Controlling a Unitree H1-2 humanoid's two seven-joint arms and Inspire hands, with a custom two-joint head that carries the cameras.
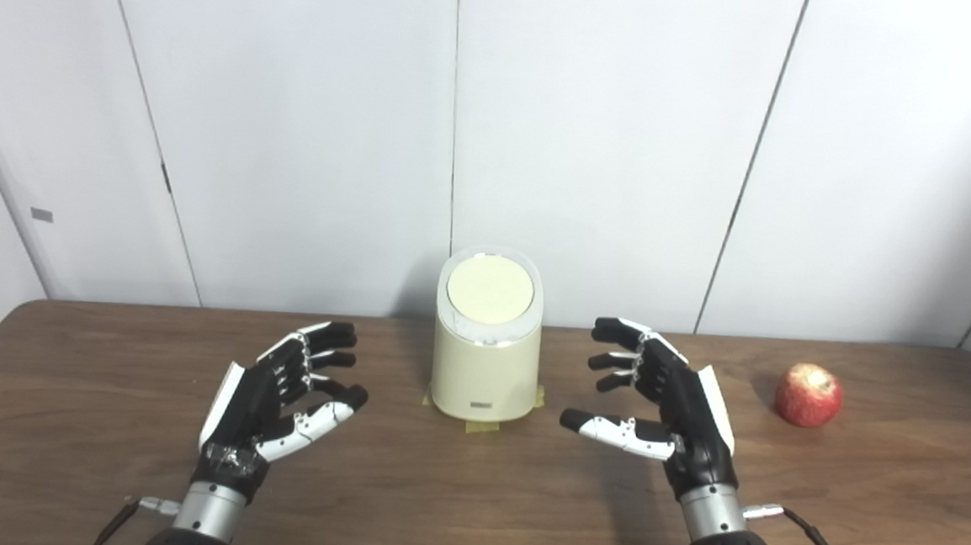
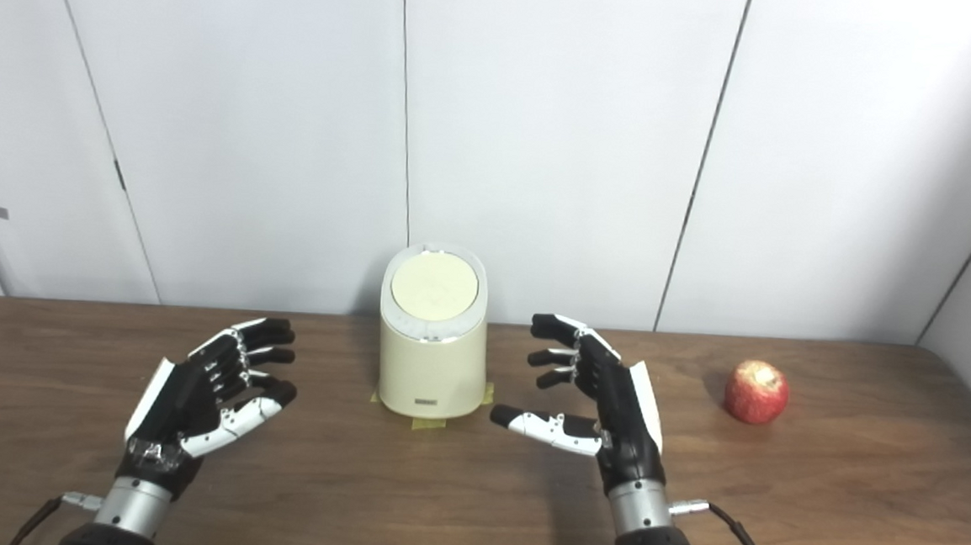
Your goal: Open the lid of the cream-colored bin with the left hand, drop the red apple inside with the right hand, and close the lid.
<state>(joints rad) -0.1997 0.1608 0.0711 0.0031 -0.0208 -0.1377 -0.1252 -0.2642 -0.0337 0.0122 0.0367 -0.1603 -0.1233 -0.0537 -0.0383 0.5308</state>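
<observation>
My left robot hand (image 1: pixel 275 403) and right robot hand (image 1: pixel 663 401) released, flanking taped-down bin (image 1: pixel 486 365); lid (image 1: pixel 490 290) shut; apple (image 1: pixel 808 395) rightward on desk (image 1: pixel 472 491), within right's reach.

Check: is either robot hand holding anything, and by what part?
Nothing held. Left robot hand and right robot hand are both open, either side of the bin; apple sits untouched.

Cream bin (image 1: pixel 486 365) upright, lid (image 1: pixel 490 289) shut (taped down); red apple (image 1: pixel 808 395) far right.
</observation>
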